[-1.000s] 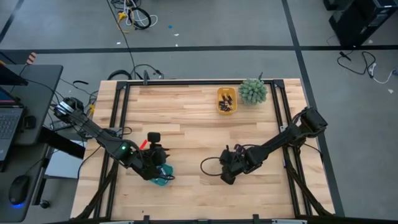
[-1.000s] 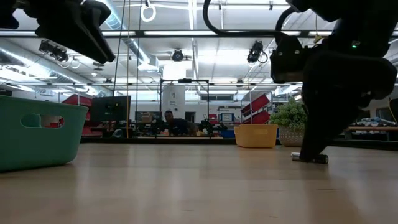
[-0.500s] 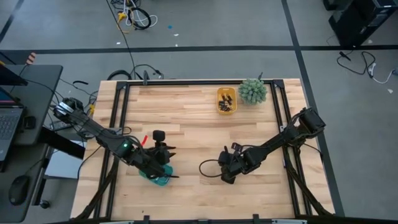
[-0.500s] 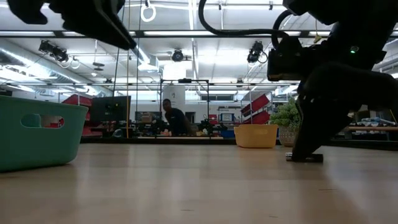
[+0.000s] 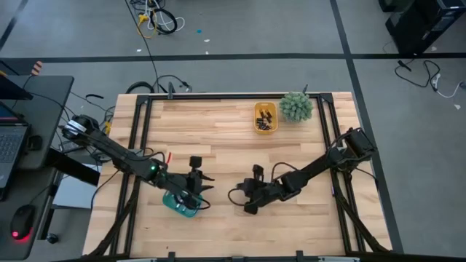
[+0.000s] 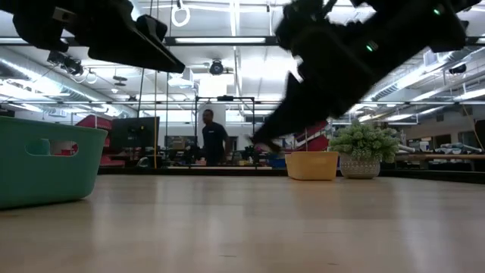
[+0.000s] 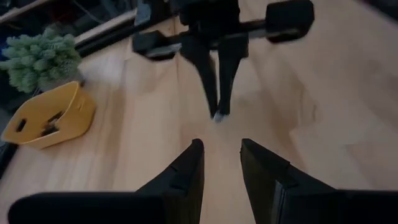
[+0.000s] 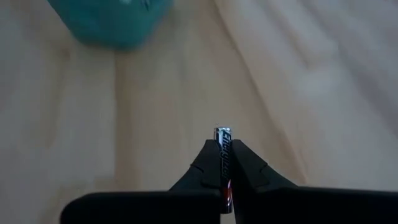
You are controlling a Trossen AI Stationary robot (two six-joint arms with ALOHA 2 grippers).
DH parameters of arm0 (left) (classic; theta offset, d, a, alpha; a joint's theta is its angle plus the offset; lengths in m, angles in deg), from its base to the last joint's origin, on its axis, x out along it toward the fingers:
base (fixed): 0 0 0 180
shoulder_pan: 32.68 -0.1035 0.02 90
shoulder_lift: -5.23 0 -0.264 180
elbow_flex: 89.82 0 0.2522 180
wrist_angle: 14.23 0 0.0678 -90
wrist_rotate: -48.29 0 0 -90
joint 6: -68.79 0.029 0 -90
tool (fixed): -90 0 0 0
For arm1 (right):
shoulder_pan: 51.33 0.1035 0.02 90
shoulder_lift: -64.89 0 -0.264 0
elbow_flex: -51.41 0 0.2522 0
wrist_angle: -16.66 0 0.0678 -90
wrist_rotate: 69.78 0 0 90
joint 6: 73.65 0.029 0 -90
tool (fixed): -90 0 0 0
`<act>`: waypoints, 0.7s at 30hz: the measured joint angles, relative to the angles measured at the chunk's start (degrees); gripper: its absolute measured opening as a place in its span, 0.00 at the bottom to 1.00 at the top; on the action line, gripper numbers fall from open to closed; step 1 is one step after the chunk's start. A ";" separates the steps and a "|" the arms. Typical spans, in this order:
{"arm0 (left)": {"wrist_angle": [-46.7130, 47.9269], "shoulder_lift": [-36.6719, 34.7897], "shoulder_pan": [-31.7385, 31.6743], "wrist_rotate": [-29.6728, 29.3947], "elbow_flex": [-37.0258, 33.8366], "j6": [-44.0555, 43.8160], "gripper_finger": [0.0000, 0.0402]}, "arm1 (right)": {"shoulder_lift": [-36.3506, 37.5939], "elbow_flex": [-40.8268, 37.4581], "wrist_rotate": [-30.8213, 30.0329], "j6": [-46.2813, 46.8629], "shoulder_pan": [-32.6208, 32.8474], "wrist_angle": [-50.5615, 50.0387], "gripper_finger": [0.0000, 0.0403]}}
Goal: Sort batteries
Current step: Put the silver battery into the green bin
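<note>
**Bench** (image 5: 233, 131): pale wooden top in a dark frame, carrying all items below.

**Right gripper** (image 8: 224, 163): over the middle of the bench toward its near edge, lifted clear of the wood. Fingers pressed together on one battery (image 8: 223, 149), a slim dark cell with a silvery tip that pokes out just past the fingertips. In the left wrist view the same gripper (image 7: 219, 112) hangs point-down with a pale speck at its tip.

**Left gripper** (image 7: 221, 163): above the teal bin, toward the bench's near left corner. Fingers (image 7: 186, 171) stand partly apart with a bare gap between them; nothing held.

**Teal bin** (image 5: 180, 205): near the near edge, left of centre, partly hidden under the left gripper. Seen from table height as a green wall with a handle slot (image 6: 45, 159). Contents cannot be seen.

**Yellow tray** (image 5: 265, 118): near the far edge, right of centre. Holds the batteries still to be sorted (image 5: 265, 116), a small heap of dark cells; the count cannot be told.

**Potted plant** (image 5: 295, 106): just beside the yellow tray, toward the far right corner.

**Beyond the bench**: a person (image 6: 214, 144) stands far off in the room.
</note>
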 joint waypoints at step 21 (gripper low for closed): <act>-18.32 0.00 -3.09 1.35 -3.87 -1.31 0.26 | 0.28 0.24 21.93 -29.32 -8.77 47.80 0.00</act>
